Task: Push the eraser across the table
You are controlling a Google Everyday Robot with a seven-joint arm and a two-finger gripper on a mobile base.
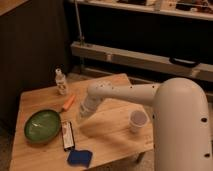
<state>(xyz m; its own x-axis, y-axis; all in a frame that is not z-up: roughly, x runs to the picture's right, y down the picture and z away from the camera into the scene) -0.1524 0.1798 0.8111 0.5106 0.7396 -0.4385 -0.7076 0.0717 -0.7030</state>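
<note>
The eraser [68, 135] is a slim whitish bar with dark edges. It lies on the light wooden table [112, 137], near the front edge, just right of the green bowl [42, 125]. My gripper [82, 116] hangs at the end of the white arm [125, 94], just above the table top. It is a little to the right of and behind the eraser's far end, apart from it.
A blue sponge pad [80, 157] lies at the front edge, just past the eraser's near end. The bowl's orange handle points back and right. A small bottle [61, 81] stands at the back left. A white cup [138, 120] stands to the right.
</note>
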